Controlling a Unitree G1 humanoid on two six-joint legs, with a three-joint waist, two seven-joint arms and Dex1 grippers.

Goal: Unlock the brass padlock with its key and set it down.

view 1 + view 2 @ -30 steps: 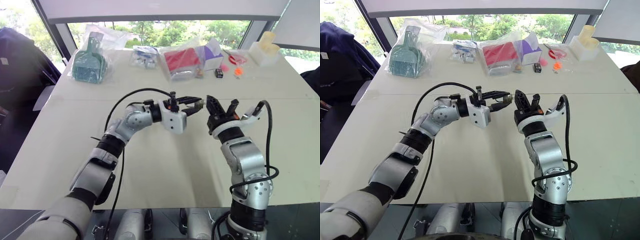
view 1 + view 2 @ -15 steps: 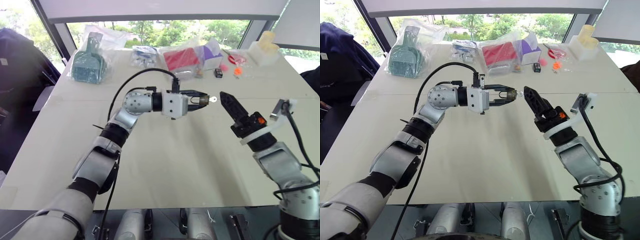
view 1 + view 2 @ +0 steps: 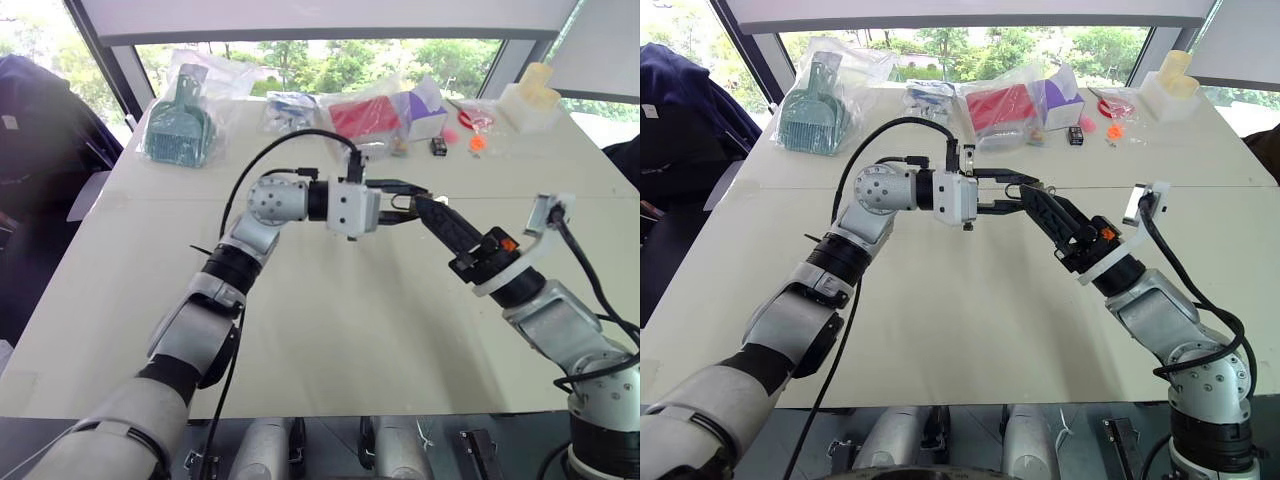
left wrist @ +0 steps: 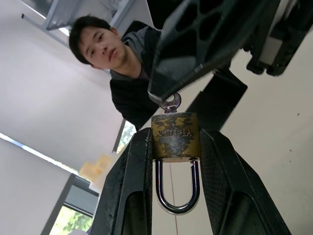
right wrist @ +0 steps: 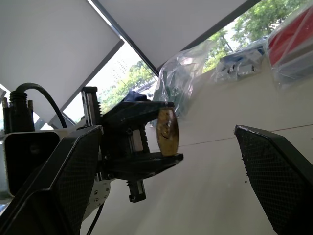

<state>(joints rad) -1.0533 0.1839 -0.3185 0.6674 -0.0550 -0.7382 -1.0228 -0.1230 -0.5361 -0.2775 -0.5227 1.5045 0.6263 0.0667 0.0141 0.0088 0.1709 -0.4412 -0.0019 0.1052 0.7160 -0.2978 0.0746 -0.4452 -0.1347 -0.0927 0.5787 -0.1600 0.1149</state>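
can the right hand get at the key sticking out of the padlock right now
Probably yes. The left hand is shut on the brass padlock, with the key poking out of its free end. The right hand is open, one finger already beside the key head, and nothing lies between them.
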